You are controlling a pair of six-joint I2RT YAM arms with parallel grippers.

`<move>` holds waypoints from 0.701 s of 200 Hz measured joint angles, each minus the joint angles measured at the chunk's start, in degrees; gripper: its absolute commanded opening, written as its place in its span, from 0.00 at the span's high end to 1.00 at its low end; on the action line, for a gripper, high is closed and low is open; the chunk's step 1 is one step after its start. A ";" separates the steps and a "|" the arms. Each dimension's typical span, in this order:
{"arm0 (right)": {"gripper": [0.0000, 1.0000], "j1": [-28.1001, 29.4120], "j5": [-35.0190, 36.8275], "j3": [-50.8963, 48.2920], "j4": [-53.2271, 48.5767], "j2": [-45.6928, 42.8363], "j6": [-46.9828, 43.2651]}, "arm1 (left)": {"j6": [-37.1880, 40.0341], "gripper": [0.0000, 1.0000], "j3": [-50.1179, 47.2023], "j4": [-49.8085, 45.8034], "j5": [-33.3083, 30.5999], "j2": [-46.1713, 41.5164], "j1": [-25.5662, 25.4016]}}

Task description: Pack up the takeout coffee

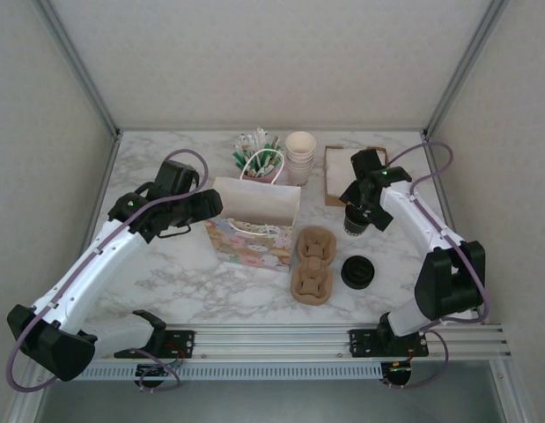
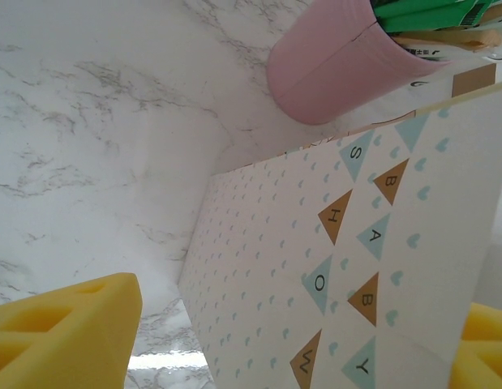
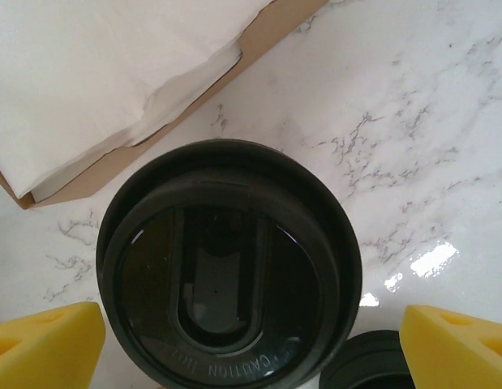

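Right gripper [image 3: 251, 348] hovering, spread wide, over the takeout coffee [image 3: 226, 292].
Cup sitting roughly centred between the jaws: closing is unlikely to tip it over.

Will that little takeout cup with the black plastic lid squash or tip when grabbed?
Probably a bit squashable: the small disposable cup with the round black plastic lid likely has soft walls, so a hard squeeze might buckle it. It stands upright on the glossy marble table, so a sideways nudge could slide or tip it.
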 measured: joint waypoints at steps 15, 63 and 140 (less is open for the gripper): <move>0.07 0.00 0.02 0.48 0.24 0.96 0.02 | 0.04 0.27 0.00 0.00 -0.02 0.00 0.00; 0.13 0.00 0.24 1.36 0.50 1.99 0.02 | 0.33 0.27 0.00 0.00 -0.22 -0.11 0.00; 0.18 0.00 0.44 2.05 1.68 3.74 -0.04 | 0.44 0.27 0.00 0.00 -0.22 -0.39 0.00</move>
